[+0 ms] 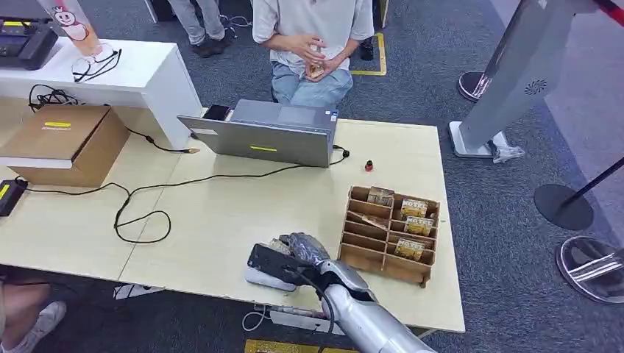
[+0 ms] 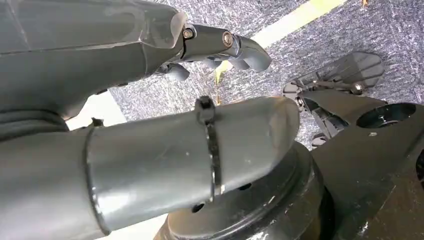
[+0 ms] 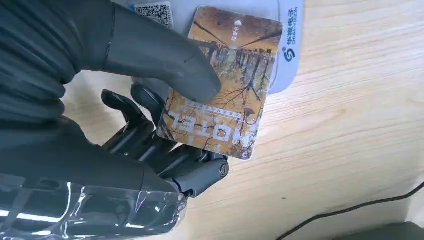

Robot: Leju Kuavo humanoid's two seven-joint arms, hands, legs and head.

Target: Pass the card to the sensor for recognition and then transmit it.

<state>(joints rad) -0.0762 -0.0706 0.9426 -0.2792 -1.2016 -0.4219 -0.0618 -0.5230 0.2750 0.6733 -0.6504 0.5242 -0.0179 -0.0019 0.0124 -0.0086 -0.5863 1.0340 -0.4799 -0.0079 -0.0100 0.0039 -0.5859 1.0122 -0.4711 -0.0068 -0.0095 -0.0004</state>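
Observation:
My right hand [image 1: 303,250] is near the table's front edge, just left of the wooden card rack [image 1: 390,234]. It pinches a hotel card [image 3: 225,85] with an autumn-tree picture between thumb [image 3: 155,55] and fingers [image 3: 150,145]. The card lies flat over the white sensor pad [image 3: 285,45], which carries a printed logo and a QR code. In the head view the white sensor [image 1: 266,278] peeks out under the hand and wrist camera. My left hand [image 2: 150,100] hangs over grey carpet, fingers loosely curled and holding nothing.
A grey laptop [image 1: 268,132] stands at the table's far edge, with a person seated behind it. A black cable [image 1: 140,213] loops across the left of the table. A cardboard box [image 1: 66,143] sits far left. The rack holds several more cards.

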